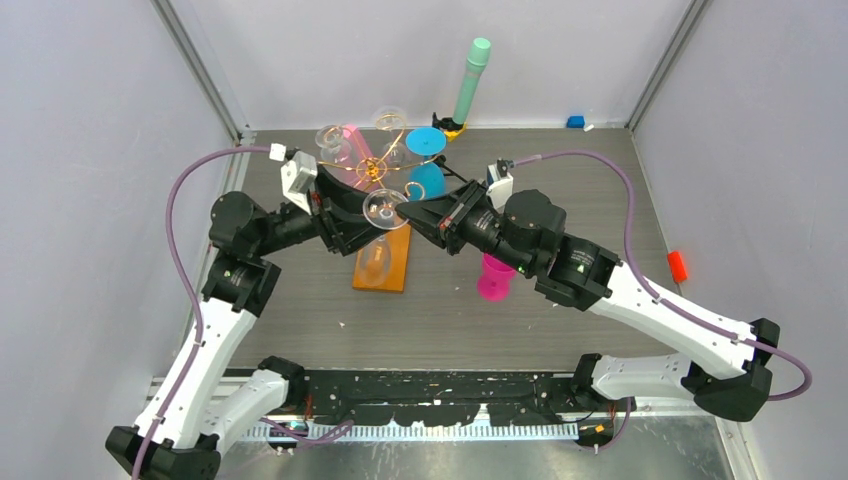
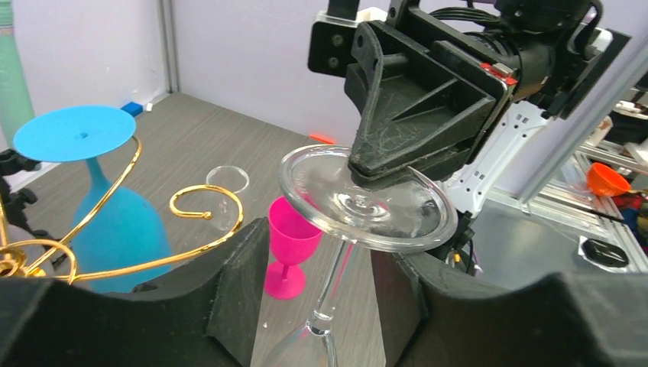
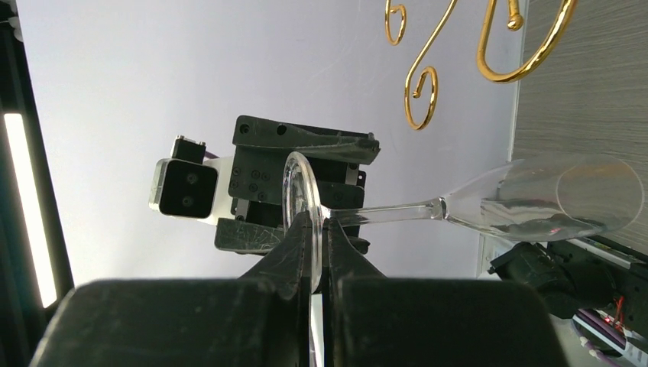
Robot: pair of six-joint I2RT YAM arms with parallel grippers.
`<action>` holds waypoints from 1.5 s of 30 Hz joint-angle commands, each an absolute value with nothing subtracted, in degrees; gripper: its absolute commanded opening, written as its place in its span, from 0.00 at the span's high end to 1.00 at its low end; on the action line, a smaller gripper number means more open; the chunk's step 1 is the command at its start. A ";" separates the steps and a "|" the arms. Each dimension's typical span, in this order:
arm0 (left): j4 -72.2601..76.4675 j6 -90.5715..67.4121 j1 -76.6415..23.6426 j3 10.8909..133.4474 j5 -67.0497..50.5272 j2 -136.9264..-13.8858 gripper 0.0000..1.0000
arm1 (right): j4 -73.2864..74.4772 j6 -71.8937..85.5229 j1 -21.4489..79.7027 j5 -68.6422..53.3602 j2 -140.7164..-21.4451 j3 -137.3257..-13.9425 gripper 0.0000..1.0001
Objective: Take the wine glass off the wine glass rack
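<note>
The wine glass rack (image 1: 372, 168) is gold wire with scroll arms on an orange-brown wooden base (image 1: 398, 265). A clear wine glass (image 1: 384, 208) hangs foot up, bowl down over the base, apart from the scroll arms (image 2: 205, 208). My right gripper (image 1: 415, 212) is shut on the rim of the glass's foot (image 3: 304, 200), fingers pinching it flat (image 3: 319, 233). My left gripper (image 2: 321, 294) is open, one finger (image 2: 237, 290) on each side of the stem (image 2: 335, 283), not touching it. The bowl (image 3: 552, 200) points away from the right gripper.
A blue glass (image 1: 427, 160) and clear ones (image 1: 390, 120) hang on the rack. A magenta glass (image 1: 495, 278) stands upright by my right arm. A mint-green cylinder on a black tripod (image 1: 470, 80) stands at the back. A small red object (image 1: 678, 265) lies right.
</note>
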State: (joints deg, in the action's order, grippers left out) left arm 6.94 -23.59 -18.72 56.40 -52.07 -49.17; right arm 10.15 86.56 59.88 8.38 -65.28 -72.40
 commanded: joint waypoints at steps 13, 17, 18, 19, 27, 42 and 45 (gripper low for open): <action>13.14 -32.64 -18.54 56.01 -58.96 -51.59 0.57 | 2.17 88.51 60.03 9.40 -63.31 -71.23 1.00; 16.03 -35.18 -18.54 55.85 -61.29 -52.62 0.71 | 1.17 88.74 60.02 9.14 -63.65 -70.89 1.00; 16.14 -35.24 -18.54 55.89 -61.58 -52.77 0.75 | 0.95 88.54 60.03 9.18 -63.68 -70.96 1.00; 16.25 -35.17 -18.54 55.78 -61.71 -52.75 0.80 | 0.87 88.44 60.03 9.22 -63.78 -70.99 1.00; 16.87 -35.61 -18.54 56.46 -60.45 -52.34 1.00 | -1.64 87.19 60.03 9.48 -64.47 -71.04 0.95; 4.43 -36.17 -18.54 67.52 -36.91 -49.19 1.00 | -8.48 73.41 60.03 15.27 -52.99 -58.14 0.23; -1.45 -37.36 -18.54 71.64 -27.22 -47.38 1.00 | -8.22 67.90 60.03 16.09 -49.41 -55.99 0.22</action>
